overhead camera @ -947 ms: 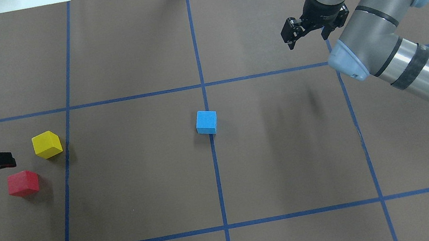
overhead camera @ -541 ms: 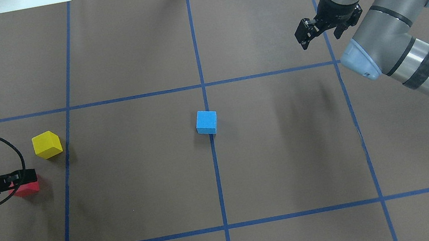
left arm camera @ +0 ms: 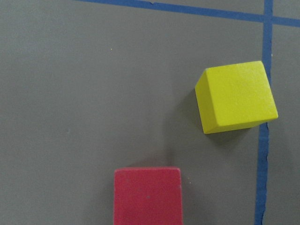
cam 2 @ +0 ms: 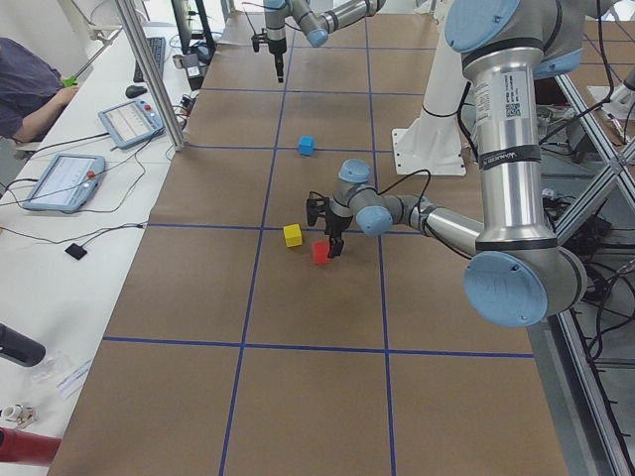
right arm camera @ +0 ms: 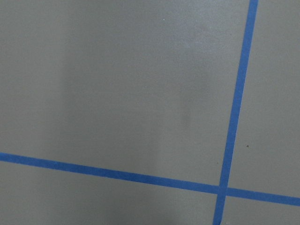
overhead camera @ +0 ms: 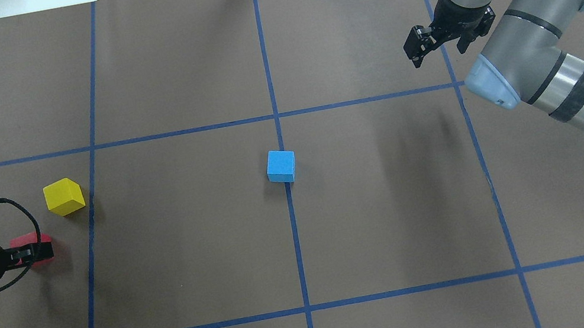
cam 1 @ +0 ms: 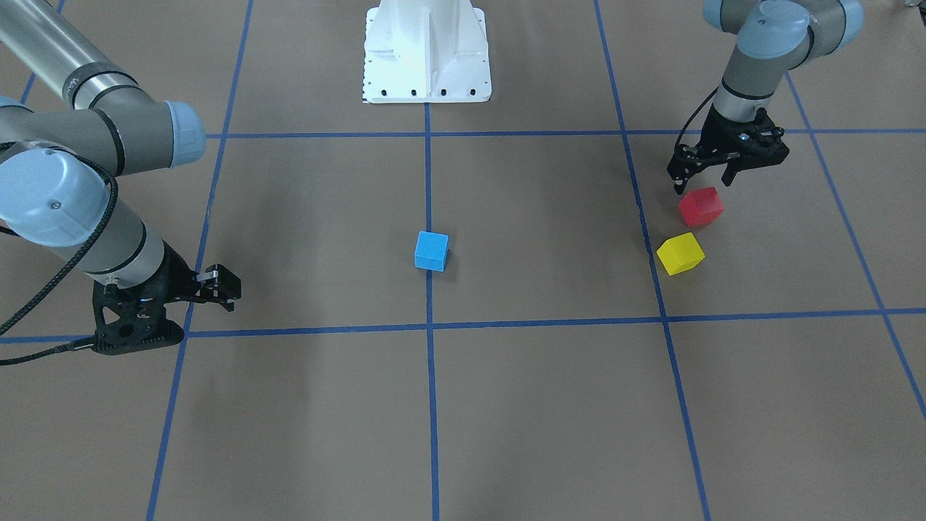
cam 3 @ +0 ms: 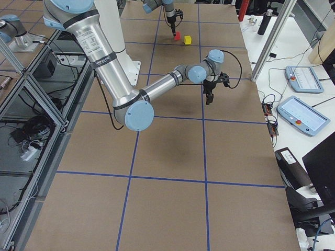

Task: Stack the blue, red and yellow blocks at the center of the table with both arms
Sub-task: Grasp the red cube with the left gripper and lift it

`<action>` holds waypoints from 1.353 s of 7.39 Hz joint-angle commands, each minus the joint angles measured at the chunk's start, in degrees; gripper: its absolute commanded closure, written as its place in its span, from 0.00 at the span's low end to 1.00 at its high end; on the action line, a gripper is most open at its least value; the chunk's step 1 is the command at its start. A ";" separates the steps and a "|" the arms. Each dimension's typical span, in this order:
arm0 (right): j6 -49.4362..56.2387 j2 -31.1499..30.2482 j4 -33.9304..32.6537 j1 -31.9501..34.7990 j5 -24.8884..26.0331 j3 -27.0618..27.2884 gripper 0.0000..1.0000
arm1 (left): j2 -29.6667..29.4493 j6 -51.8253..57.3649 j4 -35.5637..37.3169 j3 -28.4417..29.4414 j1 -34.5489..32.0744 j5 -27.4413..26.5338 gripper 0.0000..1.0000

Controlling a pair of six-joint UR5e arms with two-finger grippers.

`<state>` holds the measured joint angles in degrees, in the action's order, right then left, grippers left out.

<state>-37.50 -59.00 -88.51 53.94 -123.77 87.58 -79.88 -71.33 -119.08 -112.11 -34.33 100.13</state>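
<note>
The blue block (overhead camera: 281,166) (cam 1: 431,250) sits at the table's centre, on the middle tape line. The yellow block (overhead camera: 63,196) (cam 1: 680,253) and the red block (overhead camera: 29,239) (cam 1: 700,206) lie close together at the far left of the overhead view. My left gripper (cam 1: 702,184) (overhead camera: 35,252) is open and hovers just over the red block, partly hiding it from overhead. The left wrist view shows the red block (left arm camera: 147,194) at the bottom edge and the yellow block (left arm camera: 236,96) at upper right. My right gripper (overhead camera: 438,54) (cam 1: 221,288) is open and empty, far from all the blocks.
Blue tape lines (overhead camera: 295,235) divide the brown table cover into a grid. The white robot base (cam 1: 427,51) stands at the near edge. Tablets and an operator (cam 2: 30,89) are on a side bench beyond the table.
My left gripper has moved from beside the yellow block to over the red block. My right arm pulled back and right, then held still.
</note>
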 commanded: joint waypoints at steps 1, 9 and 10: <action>-0.03 -0.07 0.01 -0.06 0.11 -0.12 0.00 | -0.11 0.66 -0.80 1.37 0.05 0.06 0.01; -0.03 -0.15 0.01 -0.24 0.29 -0.21 0.00 | 4.60 0.84 -3.00 -4.48 -0.83 1.64 1.00; -0.03 -0.15 0.01 -0.24 0.20 -0.21 0.00 | 6.03 0.84 -2.82 -7.65 -2.31 5.82 1.00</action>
<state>-37.53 -59.13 -88.51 53.70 -123.51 87.36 -76.45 -70.53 -122.20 -115.46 -35.38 102.38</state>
